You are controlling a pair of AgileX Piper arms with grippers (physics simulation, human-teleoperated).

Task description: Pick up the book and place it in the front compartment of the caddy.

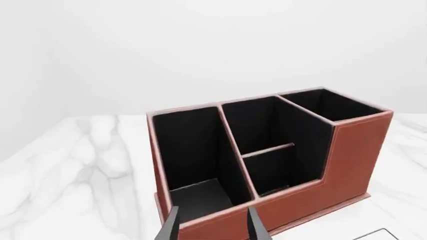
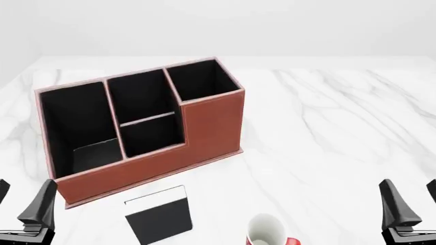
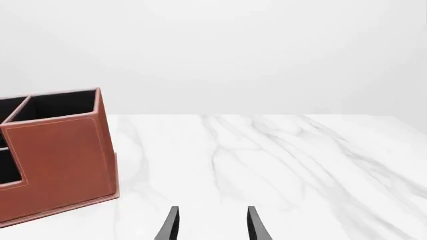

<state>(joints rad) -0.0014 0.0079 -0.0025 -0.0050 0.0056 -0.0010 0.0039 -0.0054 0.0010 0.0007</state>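
The book (image 2: pixel 160 215), black with a white strip on its top edge, stands upright on the table just in front of the caddy (image 2: pixel 211 122). A corner of it shows in the left wrist view (image 1: pixel 377 235). The reddish-brown caddy also shows in the left wrist view (image 1: pixel 347 160) and the right wrist view (image 3: pixel 60 160). My left gripper (image 2: pixel 20 206) is open and empty at the front left corner; its fingertips (image 1: pixel 172 225) point at the caddy. My right gripper (image 2: pixel 412 204) is open and empty at the front right, over bare marble; it shows in the right wrist view (image 3: pixel 210 222).
A white mug (image 2: pixel 267 232) with a red handle stands at the front edge, right of the book. The marble table (image 2: pixel 327 132) stretches to the right of the caddy.
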